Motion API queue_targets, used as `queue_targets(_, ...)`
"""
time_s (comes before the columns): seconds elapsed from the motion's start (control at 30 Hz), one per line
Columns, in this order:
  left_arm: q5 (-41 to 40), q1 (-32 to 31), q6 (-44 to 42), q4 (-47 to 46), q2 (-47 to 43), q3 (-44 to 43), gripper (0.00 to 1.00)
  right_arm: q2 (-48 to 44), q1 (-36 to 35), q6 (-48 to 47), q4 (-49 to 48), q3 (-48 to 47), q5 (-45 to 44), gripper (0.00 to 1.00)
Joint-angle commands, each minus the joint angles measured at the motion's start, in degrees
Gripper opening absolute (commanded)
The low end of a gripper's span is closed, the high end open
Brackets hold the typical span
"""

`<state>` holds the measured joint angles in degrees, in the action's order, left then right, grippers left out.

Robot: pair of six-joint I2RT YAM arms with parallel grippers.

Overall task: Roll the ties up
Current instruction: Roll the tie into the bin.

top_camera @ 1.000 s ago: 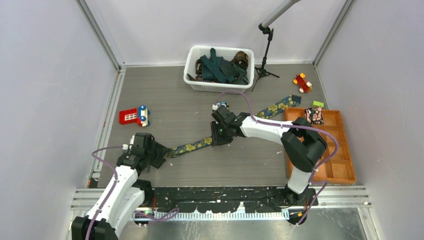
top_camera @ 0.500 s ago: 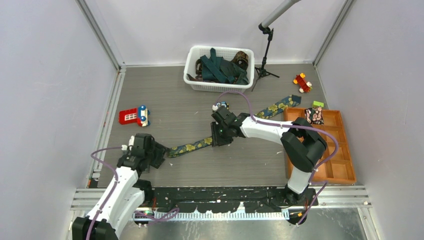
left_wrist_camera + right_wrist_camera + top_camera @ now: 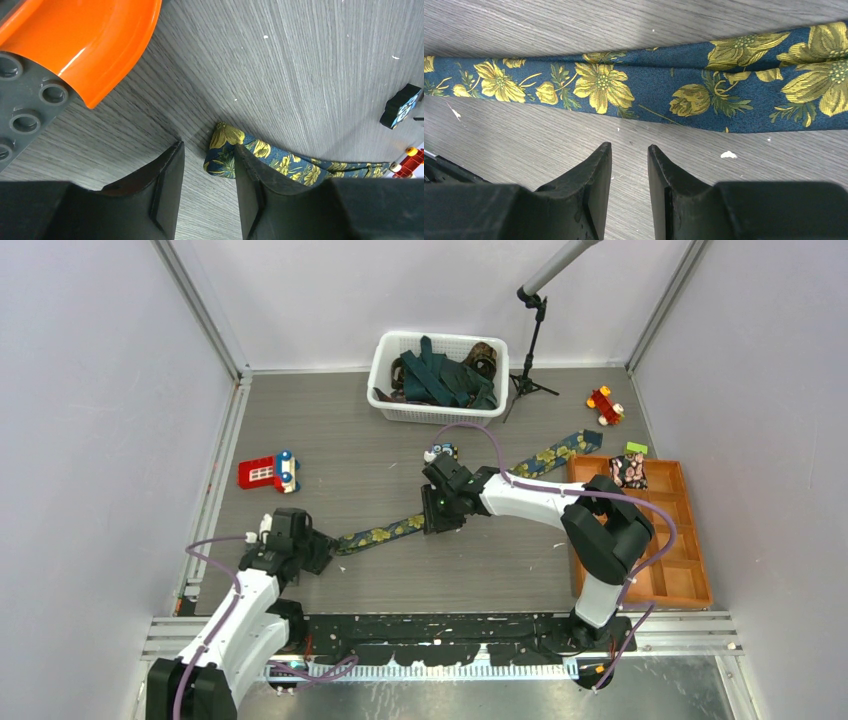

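Change since a second earlier: your left gripper had come down slightly. The tie, your right arm and the loose items lay where they had been.

1. Left gripper (image 3: 207, 148): low over the table (image 3: 340, 440) at near left. You had its jaws partly apart, clamping nothing. The tie's end lay between the fingertips, against one finger and clear of the other.

2. Flower-print tie (image 3: 381, 534): navy with yellow-gold blooms, flat on the table. Its long axis ran diagonally from the narrow near-left end at your left gripper to the broader far-right end beside the orange tray (image 3: 690, 585). From above, its middle was hidden under your right arm. Only the left wrist view showed the near end folded back on itself.

3. Right gripper (image 3: 629, 147): at the tie's middle stretch. Its jaws stood a narrow gap apart with bare table between them, holding nothing. The tie lay just beyond the fingertips, crosswise to them.

4. Orange curved piece (image 3: 95, 40) and grey studded block (image 3: 20, 117): seen close in the left wrist view only. The top view did not show them.

5. Red toy block (image 3: 265, 472): left, well apart from the tie.

6. White basket (image 3: 378, 365): far centre, holding dark teal ties (image 3: 435, 378) and a brown-patterned tie (image 3: 484, 355) in a heap.

7. Camera stand (image 3: 529, 375): just right of the basket.
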<state>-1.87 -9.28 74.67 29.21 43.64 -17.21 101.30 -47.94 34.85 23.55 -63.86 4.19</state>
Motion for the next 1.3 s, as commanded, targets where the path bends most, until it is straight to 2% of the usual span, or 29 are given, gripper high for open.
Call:
queue_targets(0.0,-0.06,0.31,-0.01,-3.16,0.39,0.97,0.41,-1.46,-0.43,0.65,-2.07,-0.03,0.27,0.37)
queue_targets(0.63,1.61,0.18,-2.53,-5.6,-0.08,2.12,0.21,1.26,-1.71,0.74,-2.19,-2.11,0.8,0.36)
queue_targets(0.9,1.56,0.22,-6.22,-5.89,-2.7,1.7,0.01,1.47,-2.78,0.45,-1.86,-4.6,2.36,0.35)
queue_targets(1.13,-2.71,0.22,-12.58,-3.67,-7.95,0.78,0.0,2.71,-5.31,1.44,-2.92,-11.85,8.12,0.33)
queue_targets(1.27,-4.52,0.23,-14.96,-2.46,-9.51,0.77,0.0,7.43,-6.64,3.9,-4.48,-17.4,11.39,0.28)
